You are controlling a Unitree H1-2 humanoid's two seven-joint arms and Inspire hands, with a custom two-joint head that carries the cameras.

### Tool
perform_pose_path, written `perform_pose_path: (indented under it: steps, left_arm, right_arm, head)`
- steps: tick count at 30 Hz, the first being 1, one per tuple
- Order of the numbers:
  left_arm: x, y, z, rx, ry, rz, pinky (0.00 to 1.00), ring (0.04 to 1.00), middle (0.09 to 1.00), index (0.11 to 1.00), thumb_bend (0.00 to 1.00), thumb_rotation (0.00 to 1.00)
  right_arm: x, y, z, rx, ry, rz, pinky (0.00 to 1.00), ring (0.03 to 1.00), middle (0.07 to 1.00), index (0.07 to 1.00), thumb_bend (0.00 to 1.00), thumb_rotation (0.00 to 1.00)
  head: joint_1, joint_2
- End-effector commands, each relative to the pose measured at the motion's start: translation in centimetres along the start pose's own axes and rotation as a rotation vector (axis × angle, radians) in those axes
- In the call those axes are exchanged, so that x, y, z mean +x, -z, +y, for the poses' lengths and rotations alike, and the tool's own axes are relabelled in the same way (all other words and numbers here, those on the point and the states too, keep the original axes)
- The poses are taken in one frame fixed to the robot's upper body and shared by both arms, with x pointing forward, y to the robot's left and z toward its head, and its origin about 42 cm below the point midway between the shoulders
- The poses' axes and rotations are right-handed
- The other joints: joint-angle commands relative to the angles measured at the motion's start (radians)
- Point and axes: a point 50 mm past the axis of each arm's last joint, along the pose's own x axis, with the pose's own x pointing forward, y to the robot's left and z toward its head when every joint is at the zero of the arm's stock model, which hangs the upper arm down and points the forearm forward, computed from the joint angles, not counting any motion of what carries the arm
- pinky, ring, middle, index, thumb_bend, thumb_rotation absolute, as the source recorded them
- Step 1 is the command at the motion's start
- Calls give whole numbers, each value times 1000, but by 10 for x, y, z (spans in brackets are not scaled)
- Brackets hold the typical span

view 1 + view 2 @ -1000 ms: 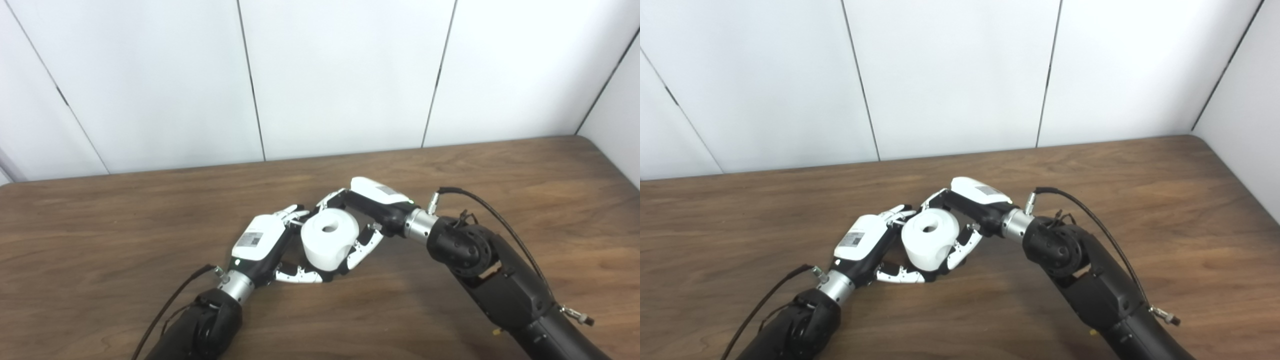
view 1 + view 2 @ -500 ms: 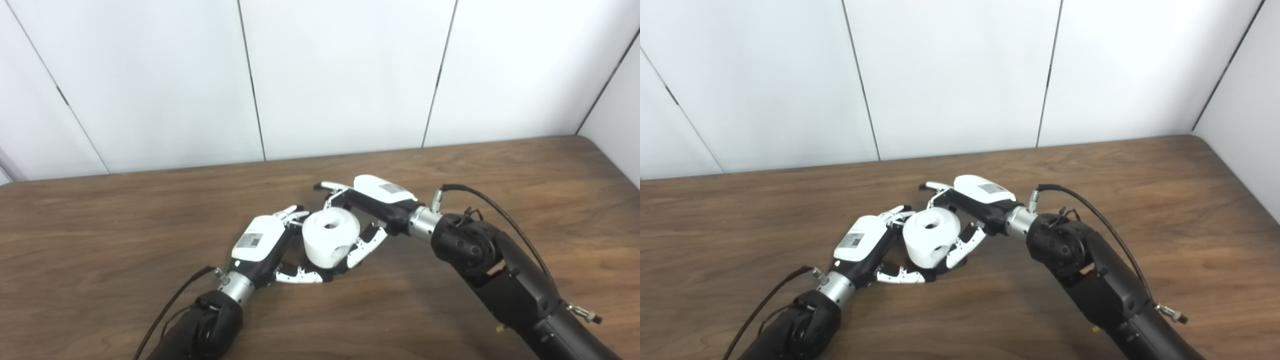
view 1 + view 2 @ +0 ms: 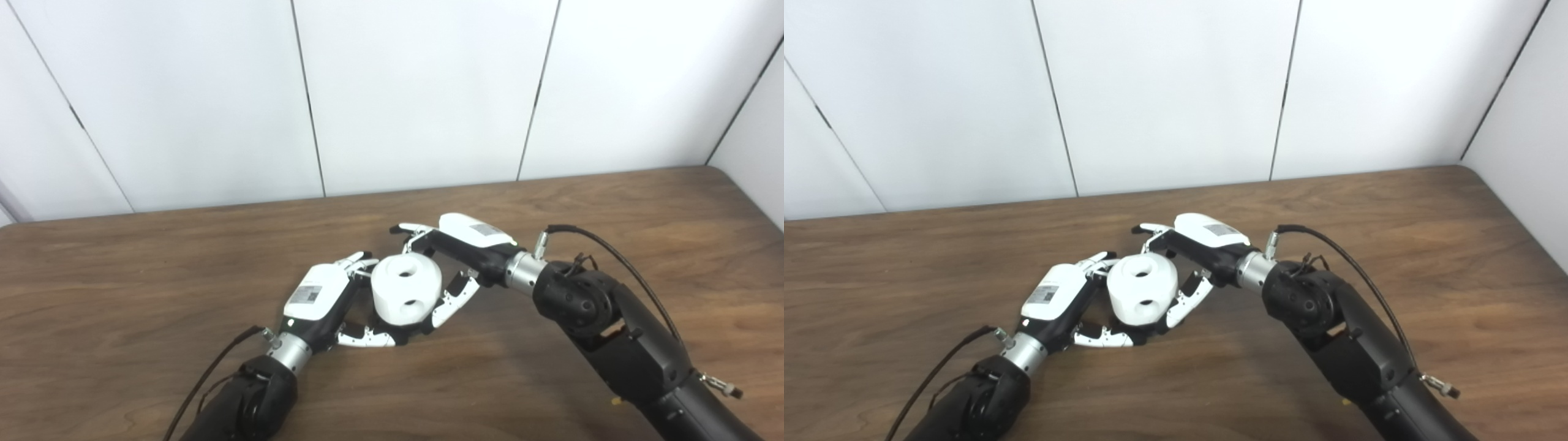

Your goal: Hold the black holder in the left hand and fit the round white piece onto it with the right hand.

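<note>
The round white piece (image 3: 406, 289), with a hole in its top and one in its side, sits between my two hands at the table's middle. My left hand (image 3: 318, 294) reaches in from the lower left, with its fingers behind the piece and its thumb curled in front and beneath. It is shut on the black holder (image 3: 411, 332), of which only a dark sliver shows under the white piece. My right hand (image 3: 468, 236) is at the piece's right, open. Its fingers (image 3: 407, 229) stretch out behind the piece, clear of its top, and its thumb lies beside the lower right.
The brown wooden table (image 3: 122, 275) runs across the whole view, with white wall panels (image 3: 416, 92) behind its far edge. A black cable (image 3: 612, 263) loops off my right forearm, and another (image 3: 208, 373) trails from my left wrist.
My right hand's fingers have uncurled from around the white piece, and the hand has drawn back a little to the right. The piece has turned, bringing its side hole round to the front. The left hand has stayed put.
</note>
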Motion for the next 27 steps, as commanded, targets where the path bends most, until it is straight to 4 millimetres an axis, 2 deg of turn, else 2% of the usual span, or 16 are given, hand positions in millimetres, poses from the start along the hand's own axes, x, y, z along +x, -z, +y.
perform_pose_path:
  steps: [1, 7, 15, 27]
  left_arm:
    - [-47, 16, -61, 7, 256, 116, 876, 919, 837, 480, 524, 60]
    - [-47, 17, -60, 13, 265, 119, 885, 923, 842, 480, 525, 61]
    - [-45, 17, -60, 19, 262, 115, 871, 920, 840, 480, 524, 61]
    - [-45, 16, -59, 3, 256, 112, 877, 922, 841, 480, 524, 60]
  right_arm:
    - [-2, -1, -13, -22, 26, -3, 718, 861, 934, 1000, 1000, 274]
    - [-2, 0, -15, -14, 32, -11, 704, 848, 939, 1000, 1000, 276]
    - [-2, 2, -17, -26, 13, -3, 671, 859, 976, 1000, 1000, 348]
    - [-3, 3, -21, -23, 25, -10, 652, 854, 986, 1000, 1000, 354]
  head:
    - [0, 2]
    - [1, 2]
    - [1, 3]
    - [2, 5]
